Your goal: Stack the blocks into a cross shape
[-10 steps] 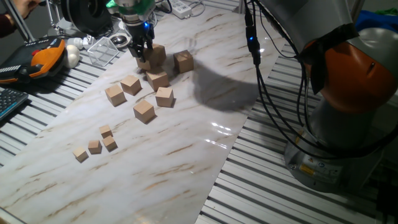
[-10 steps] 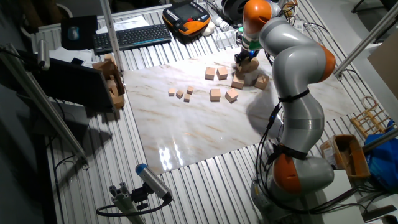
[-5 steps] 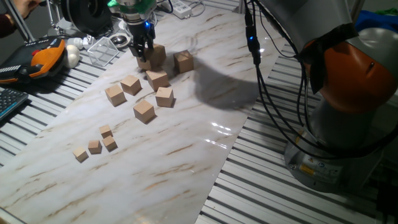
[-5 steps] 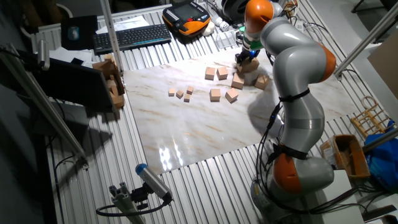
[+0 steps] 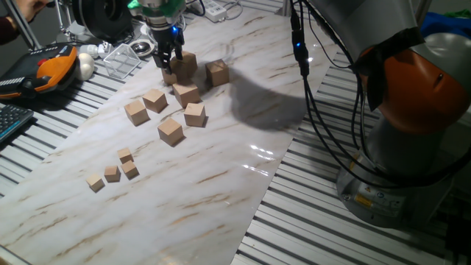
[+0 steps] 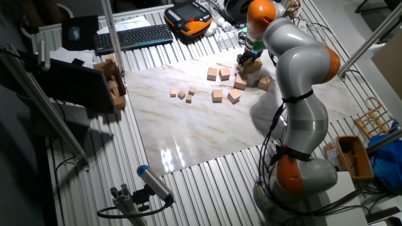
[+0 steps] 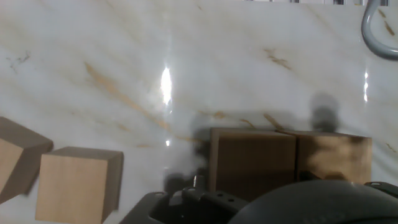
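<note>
End effector [image 5: 168,65] low at the far end of the marble worktop [image 5: 221,158], fingers above a wooden block [image 5: 171,75] beside another block [image 5: 185,63], grip state unclear, remaining blocks [image 5: 171,130] scattered nearby, four small cubes [image 5: 112,173] apart.

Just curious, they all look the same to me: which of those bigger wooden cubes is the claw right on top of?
The block at the far end of the marble board, beside its neighbour. The gripper is above it; the others lie apart, untouched.
</note>
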`<state>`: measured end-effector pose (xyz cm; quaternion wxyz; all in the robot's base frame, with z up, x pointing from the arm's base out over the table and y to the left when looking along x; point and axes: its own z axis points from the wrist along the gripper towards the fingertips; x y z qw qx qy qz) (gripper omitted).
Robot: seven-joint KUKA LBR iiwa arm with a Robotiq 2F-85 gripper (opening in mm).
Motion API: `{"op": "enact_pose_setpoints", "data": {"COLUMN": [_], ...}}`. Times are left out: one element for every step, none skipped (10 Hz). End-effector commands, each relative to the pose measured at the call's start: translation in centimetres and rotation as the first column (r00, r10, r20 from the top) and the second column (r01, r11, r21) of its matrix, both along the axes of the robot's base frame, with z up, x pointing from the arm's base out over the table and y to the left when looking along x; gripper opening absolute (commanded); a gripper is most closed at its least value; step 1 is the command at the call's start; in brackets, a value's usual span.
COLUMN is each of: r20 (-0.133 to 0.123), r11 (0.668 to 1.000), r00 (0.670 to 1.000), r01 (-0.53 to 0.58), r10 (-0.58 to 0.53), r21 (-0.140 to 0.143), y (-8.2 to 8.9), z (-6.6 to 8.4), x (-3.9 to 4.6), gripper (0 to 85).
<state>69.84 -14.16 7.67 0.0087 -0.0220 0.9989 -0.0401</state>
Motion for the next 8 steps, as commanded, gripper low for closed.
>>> {"op": "enact_pose_setpoints", "data": {"r20": [0.000, 0.002, 0.002, 0.000, -0.008, -0.015, -0.018, -0.026], "r11": [1.000, 1.000, 1.000, 1.000, 1.000, 1.000, 1.000, 1.000], "r00": [1.000, 1.000, 1.000, 1.000, 1.000, 1.000, 1.000, 1.000], "r01": [0.000, 0.003, 0.008, 0.014, 0.015, 0.012, 0.008, 0.005], "r10": [0.000, -0.003, -0.008, -0.014, -0.014, -0.012, -0.007, -0.005], "r21": [-0.001, -0.001, -0.003, -0.003, 0.003, 0.005, 0.006, 0.006], "y": [0.0, 0.2, 0.5, 0.9, 1.3, 1.8, 2.2, 2.8], "z": [0.1, 0.3, 0.7, 1.2, 1.6, 1.9, 2.2, 2.4], "x": [0.00, 0.03, 0.08, 0.10, 0.25, 0.43, 0.63, 0.83], "gripper": [68.0, 68.0, 68.0, 68.0, 51.0, 51.0, 17.0, 0.0]}}
